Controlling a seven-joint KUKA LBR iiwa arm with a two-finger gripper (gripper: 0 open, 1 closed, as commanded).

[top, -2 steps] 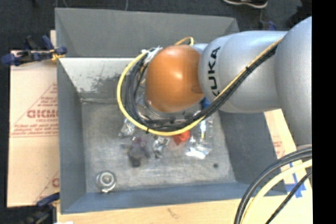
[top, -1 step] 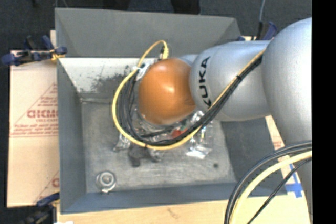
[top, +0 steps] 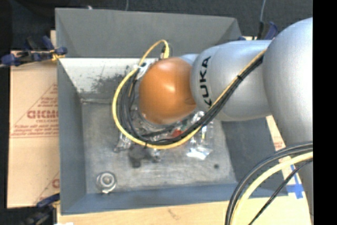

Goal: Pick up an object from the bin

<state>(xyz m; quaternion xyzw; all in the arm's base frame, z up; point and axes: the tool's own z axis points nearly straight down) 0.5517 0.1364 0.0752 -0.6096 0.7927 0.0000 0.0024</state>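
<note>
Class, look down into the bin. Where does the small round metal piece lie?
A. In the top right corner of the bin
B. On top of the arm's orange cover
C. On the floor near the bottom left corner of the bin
C: the small round metal piece lies on the floor of the bin by its bottom left corner, left of the gripper and apart from it.
</note>
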